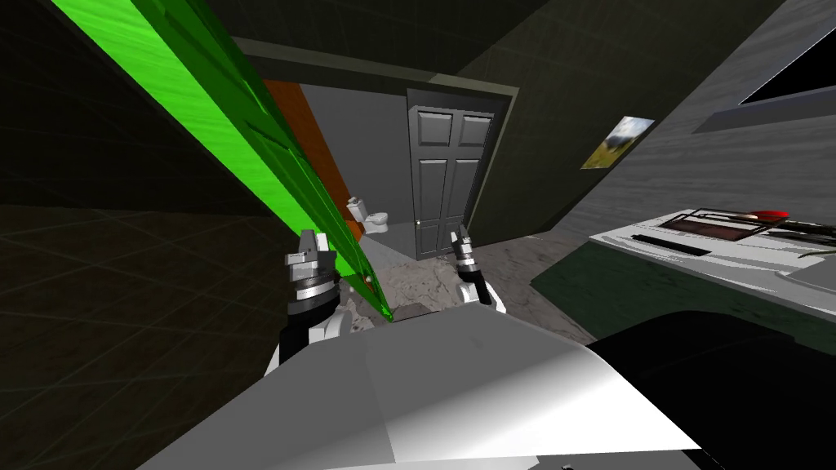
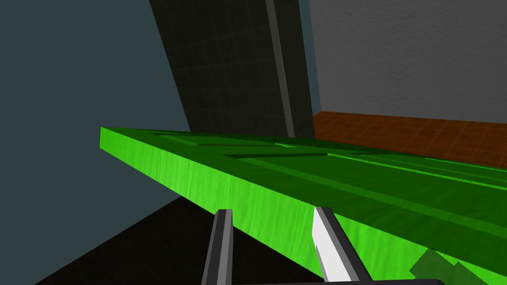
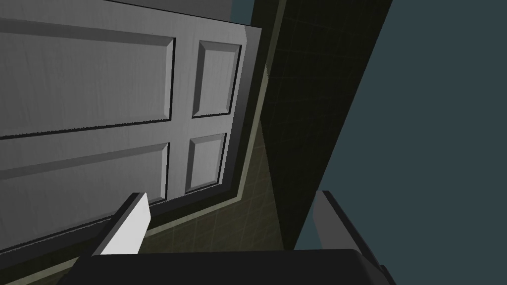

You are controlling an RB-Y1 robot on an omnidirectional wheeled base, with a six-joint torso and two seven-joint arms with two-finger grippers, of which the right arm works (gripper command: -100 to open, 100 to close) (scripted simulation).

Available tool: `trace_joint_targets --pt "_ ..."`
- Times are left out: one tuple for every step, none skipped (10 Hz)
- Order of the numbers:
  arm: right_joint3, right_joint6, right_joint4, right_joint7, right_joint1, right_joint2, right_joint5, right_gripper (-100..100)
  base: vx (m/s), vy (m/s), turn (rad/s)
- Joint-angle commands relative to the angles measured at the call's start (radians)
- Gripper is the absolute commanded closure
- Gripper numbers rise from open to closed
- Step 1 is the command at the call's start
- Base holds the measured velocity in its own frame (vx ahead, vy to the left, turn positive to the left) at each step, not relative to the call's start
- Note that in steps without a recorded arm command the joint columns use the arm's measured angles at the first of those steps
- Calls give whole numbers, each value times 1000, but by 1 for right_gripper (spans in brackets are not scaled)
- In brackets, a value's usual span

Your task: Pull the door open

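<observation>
The left gripper point(image 2: 271, 211) holds its thin blade fingers parted on nothing, tips just before the flat, streaked edge of the green panelled door point(image 2: 346, 173), which stands ajar. The right gripper point(image 3: 231, 194) gapes toward a grey panelled door point(image 3: 84, 79).

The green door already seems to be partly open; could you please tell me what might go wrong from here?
1. The left gripper has its fingers open at the edge of the green door, clasping nothing, so a pull may simply slip off.
2. The door's lower corner stands close to that arm's forearm; swinging the door further towards me could strike the arm.
</observation>
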Motion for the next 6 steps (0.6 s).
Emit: trace_joint_targets --pt "5 -11 45 5 -15 -2 -8 -100 87 -72 8" --pt "9 -16 71 8 -25 -3 -14 -100 89 -65 6" --pt "12 -20 98 11 -36 -4 -19 -100 96 -64 8" --pt "16 -25 125 14 -46 -5 -25 -100 99 -64 8" --pt "19 -30 151 17 -56 -6 -30 -100 99 -58 8" --pt "22 -35 178 20 -66 -6 -36 -100 89 -61 6"
